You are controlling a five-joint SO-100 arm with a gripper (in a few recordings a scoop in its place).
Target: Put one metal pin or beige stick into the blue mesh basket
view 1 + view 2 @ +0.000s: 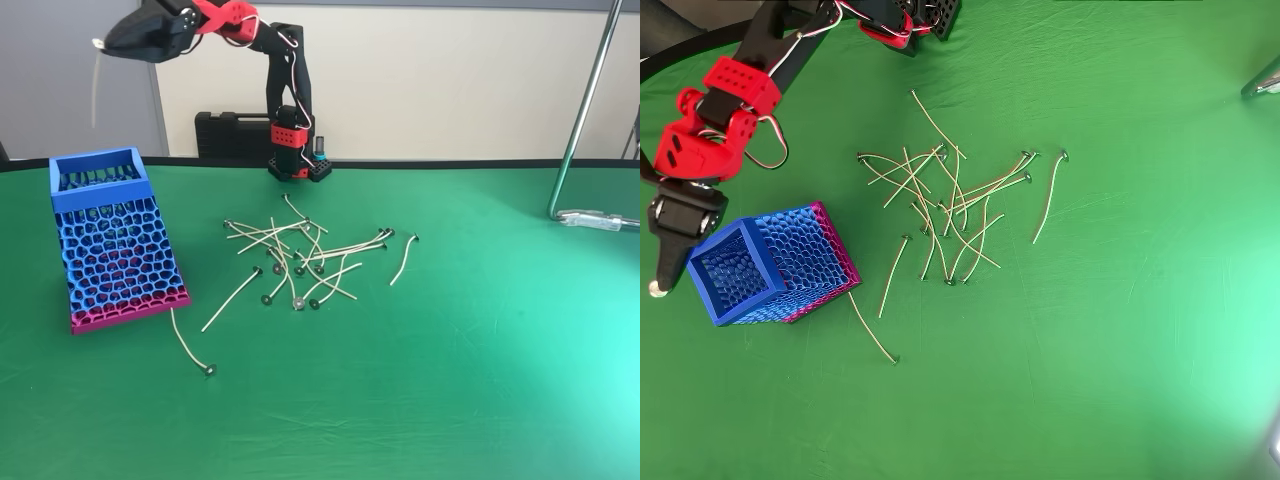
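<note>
The blue mesh basket [112, 245] [798, 250] stands at the table's left, with a pink band at its base. My black gripper [108, 44] [662, 275] is high up, shut on one beige stick [95, 90] that hangs straight down from it. In the fixed view the stick's lower end hovers above the basket's open top. In the overhead view the fingertips sit just left of the basket's rim. Many more sticks lie in a loose pile [300, 255] [950, 210] mid-table. A single stick [188, 345] [872, 330] lies by the basket's base.
The arm's base [298, 160] stands at the table's back edge, with a black case [235, 135] behind it. A metal stand pole [585, 110] and its clamp [600, 220] are at the right. Green cloth covers the table.
</note>
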